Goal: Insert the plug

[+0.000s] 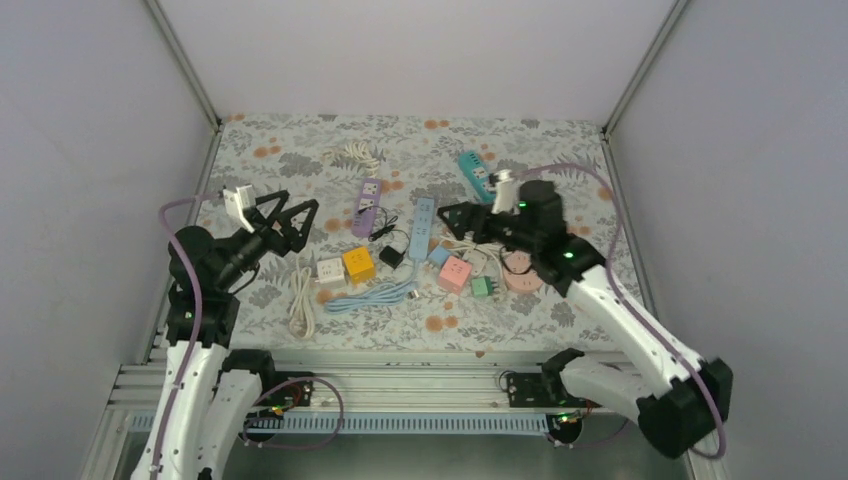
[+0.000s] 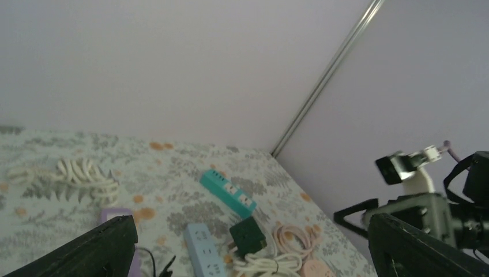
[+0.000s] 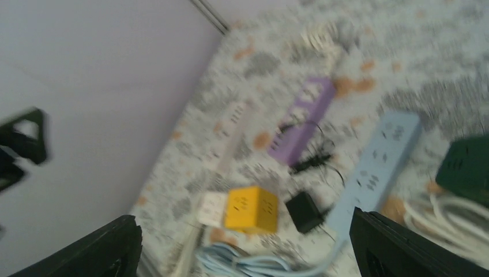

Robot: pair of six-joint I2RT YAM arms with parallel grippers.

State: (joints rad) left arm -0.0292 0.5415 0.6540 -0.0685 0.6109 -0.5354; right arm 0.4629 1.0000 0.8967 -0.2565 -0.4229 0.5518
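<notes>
Both arms are hovering over the table (image 1: 570,310), left gripper (image 1: 298,207) and right gripper (image 1: 452,224) each gaping wide, gripping nothing. The black plug (image 1: 392,257) is lying between the yellow cube socket (image 1: 358,264) and the pale blue power strip (image 1: 423,226)

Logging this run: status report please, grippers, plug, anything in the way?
Left gripper open, empty, raised. Right gripper open, empty. Black plug lying beside blue power strip, not inserted. Coiled blue cable close by.
</notes>
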